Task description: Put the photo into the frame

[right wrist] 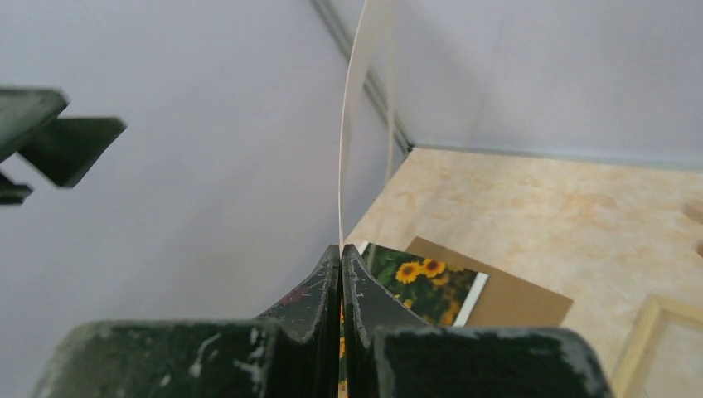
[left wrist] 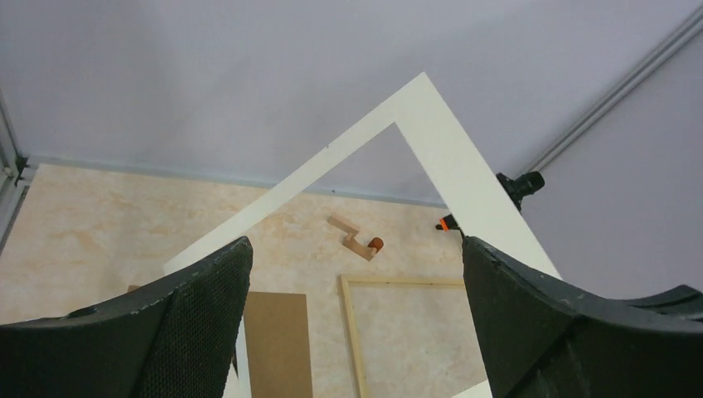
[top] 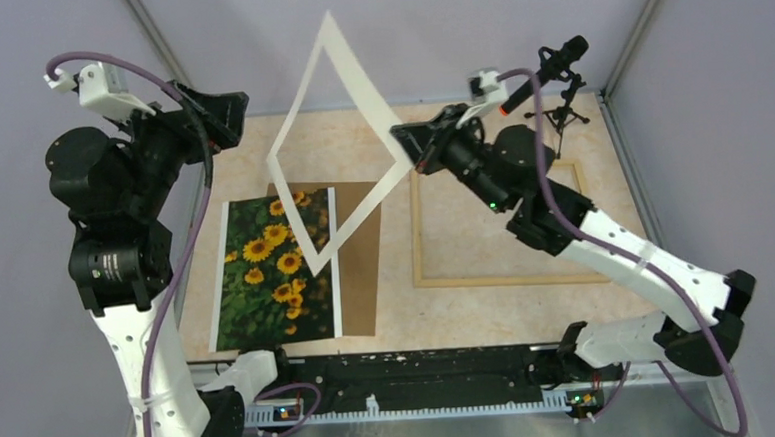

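Top: white mat (top: 357,90) hangs tilted above the worktop (top: 409,327), right fingers (top: 412,142) at its right corner. Photo (top: 266,275) lies flat left of the frame (top: 507,277); right arm (top: 564,229) hides part of the frame's far rail.
Left wrist: left fingers (left wrist: 207,315) wide apart, mat seen between them.
Right wrist: fingers clamped on the mat edge.

The left arm (top: 134,322) stands tall from its base at the near left corner, folded at the elbow with the wrist carried high. Its left tool (top: 233,111) points inward to the right, fingers (left wrist: 199,307) spread wide with nothing gripped between them. The right arm (top: 625,246) stretches from the near right corner, angled up and to the left. The right tool (top: 407,142) has its jaws pressed tight together on one corner of a white mat (top: 356,75), which it holds aloft between the two arms.
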